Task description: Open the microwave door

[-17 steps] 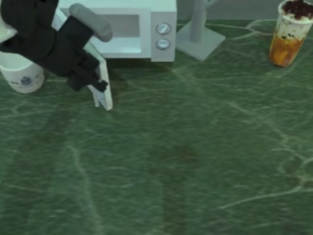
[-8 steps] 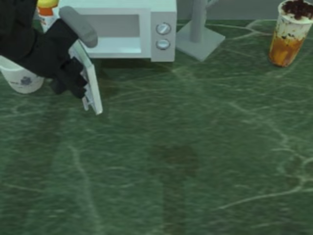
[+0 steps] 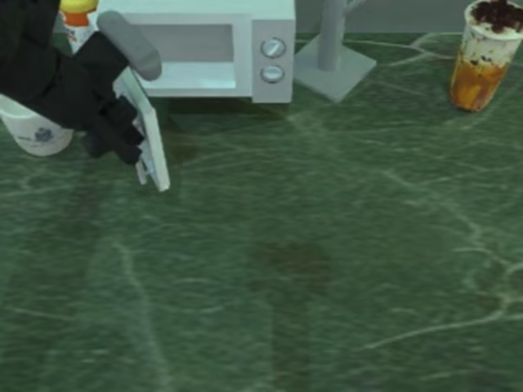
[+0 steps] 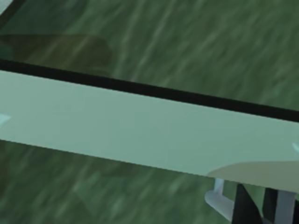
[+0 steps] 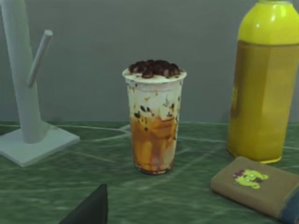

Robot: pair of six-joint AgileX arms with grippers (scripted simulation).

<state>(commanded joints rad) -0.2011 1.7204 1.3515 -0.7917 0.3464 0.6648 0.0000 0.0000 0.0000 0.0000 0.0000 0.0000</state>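
Top view: the microwave (image 3: 204, 49) stands at the far edge of the green marbled bench (image 3: 327, 269), left of centre, with its two round silver knobs (image 3: 272, 60) on the narrow panel at its right end. The cavity is exposed. The microwave door (image 3: 154, 147) is swung out on the microwave's left side, standing roughly edge-on and pointing toward the near side of the bench. The left hand (image 3: 122, 143) is at the door's outer face, against the handle side; its black fingers appear closed on the door's handle, though the contact itself is partly hidden by the arm. A white mug (image 3: 34, 131) sits just left of the arm, and an orange-capped bottle (image 3: 78, 20) shows behind it.

Left wrist view: the door's pale edge (image 4: 140, 126) fills the middle of the picture, with dark fingers (image 4: 247, 205) beside the pale handle (image 4: 217, 203).

Right of the microwave stands a grey mug rack (image 3: 333, 57); a layered drink cup (image 3: 482, 53) sits at the far right. The right wrist view shows that cup (image 5: 154, 116), a yellow bottle (image 5: 264, 79) and a brown book (image 5: 254, 184). The right hand's spread cannot be told.
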